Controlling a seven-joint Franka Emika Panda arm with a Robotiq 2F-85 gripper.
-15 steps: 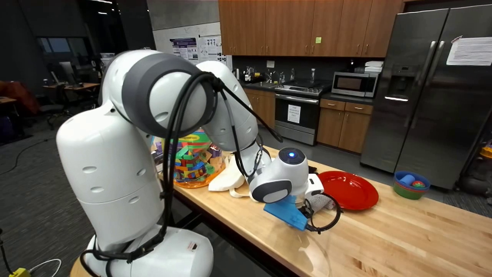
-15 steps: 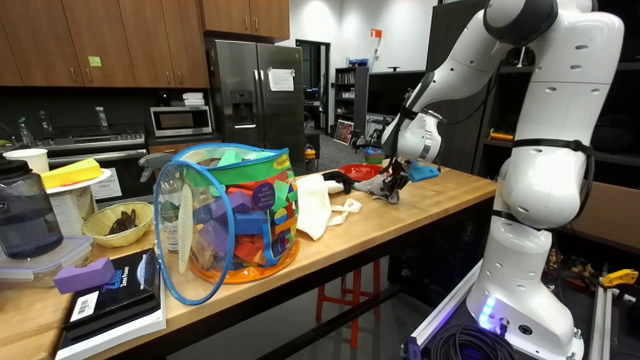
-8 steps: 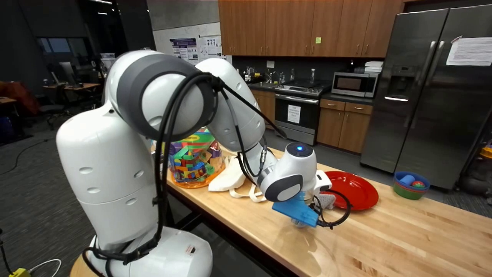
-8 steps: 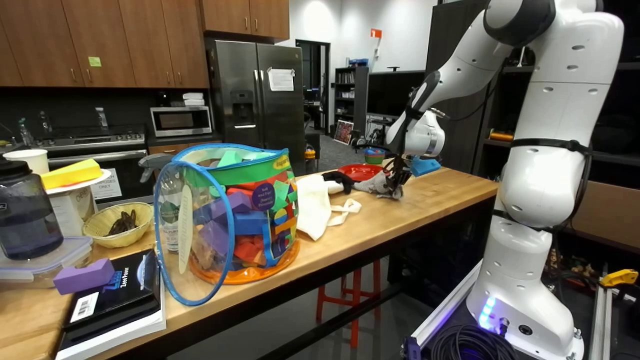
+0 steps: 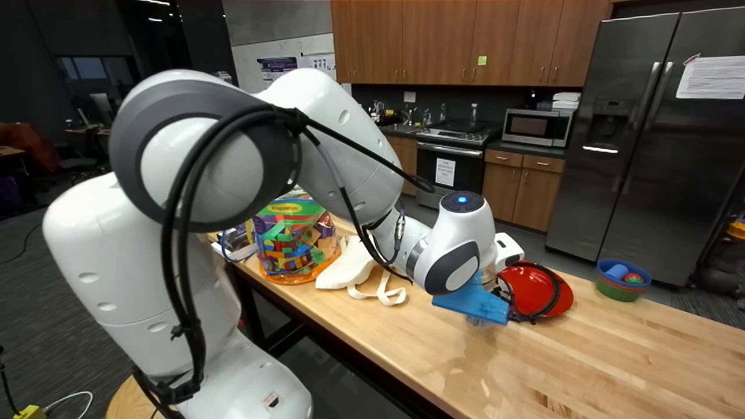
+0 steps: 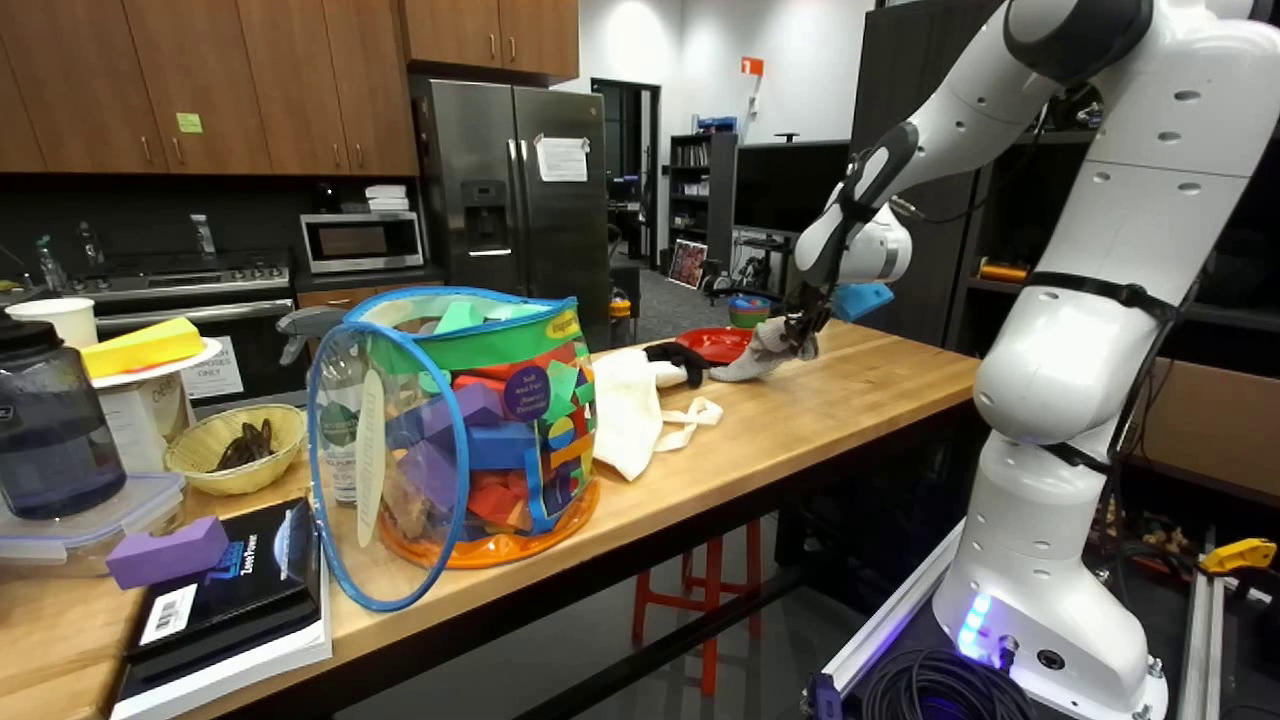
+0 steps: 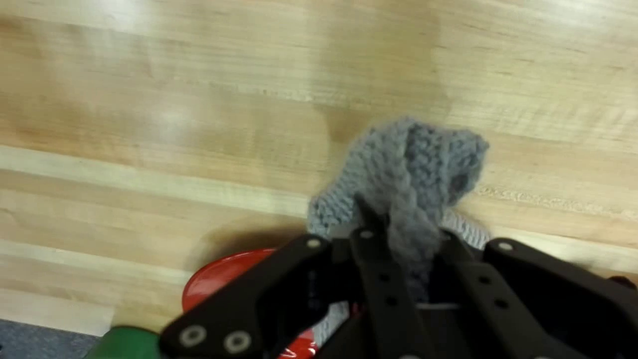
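My gripper (image 7: 406, 229) is shut on a grey knitted cloth (image 7: 418, 164), which bunches up between the dark fingers and spreads out past their tips. In an exterior view the cloth (image 6: 760, 352) hangs from the gripper (image 6: 808, 328), its near end lifted and its far end low by the tabletop. A red plate (image 5: 538, 291) lies just beyond the gripper; in the wrist view part of the plate (image 7: 219, 281) shows beside and below the fingers. From the opposite camera the arm and a blue bracket (image 5: 472, 299) hide most of the cloth and the fingertips.
A white cloth with straps (image 6: 625, 410) and a black item (image 6: 678, 362) lie on the wooden table (image 5: 628, 361). Nearby stands a clear bag of coloured blocks (image 6: 500, 430). Nested bowls (image 5: 621, 280) sit past the plate, near the table's far edge.
The arm has swung away from the white cloth and risen somewhat, bringing the grey cloth along. The cloth's held end has come up from the table. Plate, bowls and block bag stay put.
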